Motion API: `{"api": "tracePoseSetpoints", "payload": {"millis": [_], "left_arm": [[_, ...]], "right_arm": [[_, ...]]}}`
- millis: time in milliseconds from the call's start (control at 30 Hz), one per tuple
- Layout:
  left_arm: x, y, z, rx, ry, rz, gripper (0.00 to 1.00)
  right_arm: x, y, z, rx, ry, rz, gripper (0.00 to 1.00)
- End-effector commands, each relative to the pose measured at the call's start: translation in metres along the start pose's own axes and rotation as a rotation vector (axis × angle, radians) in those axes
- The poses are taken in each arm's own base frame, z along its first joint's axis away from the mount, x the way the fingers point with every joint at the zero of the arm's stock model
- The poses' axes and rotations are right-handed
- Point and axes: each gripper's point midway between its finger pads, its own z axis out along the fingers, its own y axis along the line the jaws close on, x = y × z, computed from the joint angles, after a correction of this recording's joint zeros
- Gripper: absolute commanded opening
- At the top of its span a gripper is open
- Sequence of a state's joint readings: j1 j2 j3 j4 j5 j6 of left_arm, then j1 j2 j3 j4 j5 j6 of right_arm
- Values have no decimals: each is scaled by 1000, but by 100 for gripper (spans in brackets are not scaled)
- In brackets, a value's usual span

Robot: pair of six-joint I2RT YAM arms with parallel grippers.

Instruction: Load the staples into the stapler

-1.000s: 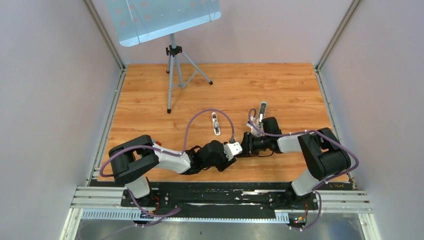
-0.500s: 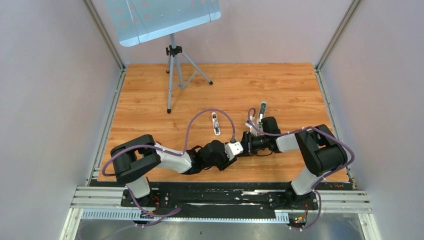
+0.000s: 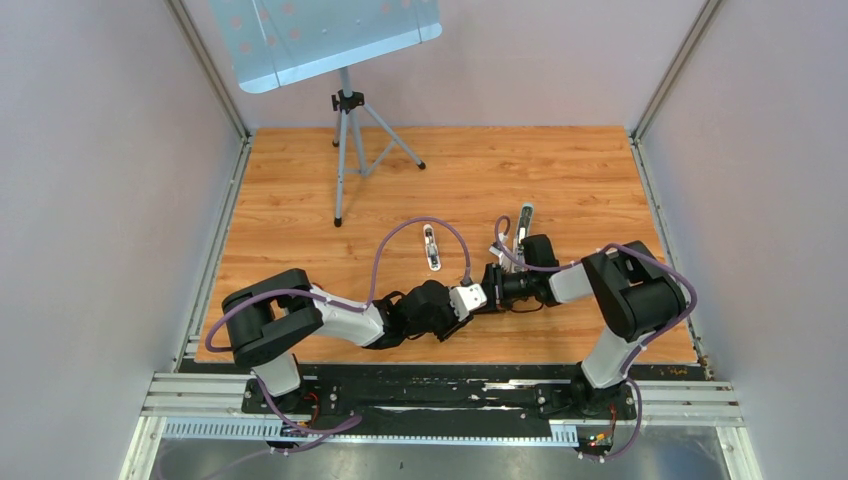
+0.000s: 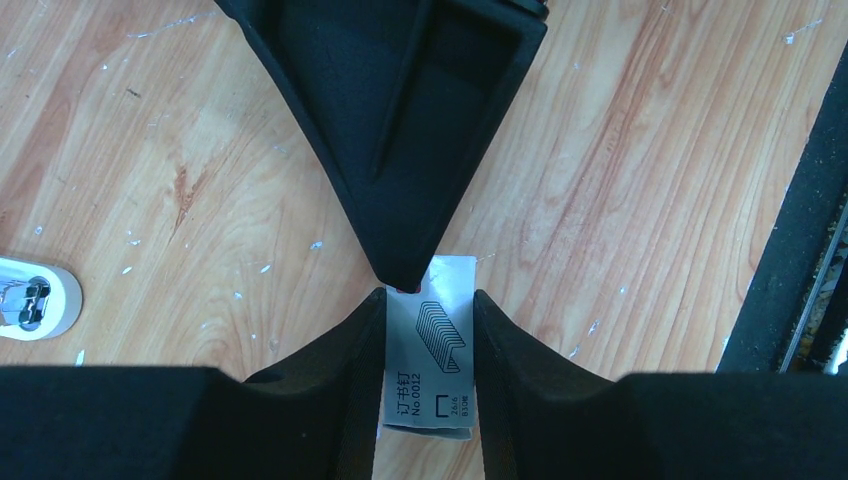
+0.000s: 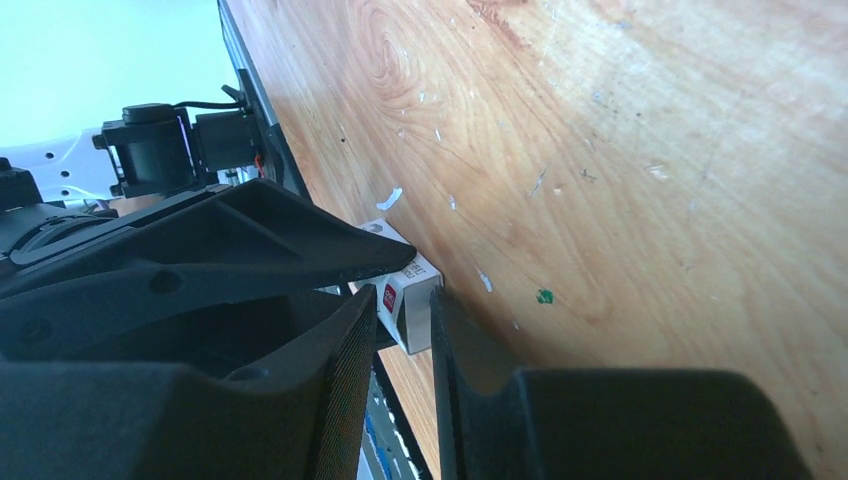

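Staples: the strips themselves are hidden. Only a white box [image 4: 430, 345] shows, printed with a staple drawing and "No.0012". It sits over the wooden counter [image 3: 560, 165] near the front edge, between the two arms. The left end effector [image 4: 428, 300] pinches the box across its long sides, with both fingers [image 4: 345, 380] flat against it. The right end effector [image 5: 404, 300] meets it head-on from the opposite side and is still closing on the far end of the box, which its jaws do not yet grip. The stapler [image 3: 432, 248], small, white and dark, lies flat on the counter beyond the left end effector, apart from both arms. A second slim pale piece [image 3: 524, 218] lies just beyond the right wrist; I cannot tell what it is. A tripod stand [image 3: 341, 160] stands at the back left.
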State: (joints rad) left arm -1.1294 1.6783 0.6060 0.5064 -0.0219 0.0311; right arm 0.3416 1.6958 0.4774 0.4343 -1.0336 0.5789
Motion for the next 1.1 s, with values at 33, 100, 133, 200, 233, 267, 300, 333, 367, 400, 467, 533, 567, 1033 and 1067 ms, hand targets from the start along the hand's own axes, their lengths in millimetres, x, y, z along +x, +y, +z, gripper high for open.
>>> {"api": "tracePoseSetpoints", "payload": {"millis": [33, 100, 133, 200, 233, 267, 300, 333, 367, 400, 467, 533, 567, 1033, 1067], "left_arm": [[2, -3, 3, 7, 2, 21, 34], [2, -3, 3, 7, 0, 22, 34], [2, -3, 3, 7, 0, 22, 34], [1, -3, 3, 7, -5, 22, 34], [0, -3, 4, 7, -7, 22, 34], [-1, -3, 4, 8, -11, 21, 34], [-1, -3, 4, 9, -10, 20, 34], [-1, -3, 4, 8, -11, 21, 34], [-1, -3, 4, 7, -10, 20, 34], [-1, -3, 5, 8, -11, 20, 34], [-2, -3, 4, 6, -13, 20, 34], [-2, -2, 4, 4, -14, 21, 34], [-2, -2, 4, 3, -14, 21, 34], [1, 6, -15, -37, 13, 22, 51], [2, 7, -16, -41, 17, 21, 52]], "right_arm": [[7, 7, 1, -69, 22, 10, 29], [8, 7, 2, -69, 25, 10, 29], [8, 7, 3, -72, 23, 12, 29], [9, 8, 3, -79, 25, 23, 28], [8, 9, 4, -88, 22, 20, 28], [9, 9, 4, -94, 23, 22, 28], [9, 10, 5, -99, 24, 26, 27], [10, 10, 6, -101, 25, 28, 27], [11, 10, 7, -102, 29, 31, 27], [12, 10, 8, -103, 34, 32, 27], [15, 10, 10, -103, 43, 33, 27], [17, 9, 11, -104, 45, 35, 26], [18, 9, 11, -104, 45, 36, 26], [16, 11, 7, -100, 40, 28, 23], [16, 11, 7, -100, 39, 28, 22]]}}
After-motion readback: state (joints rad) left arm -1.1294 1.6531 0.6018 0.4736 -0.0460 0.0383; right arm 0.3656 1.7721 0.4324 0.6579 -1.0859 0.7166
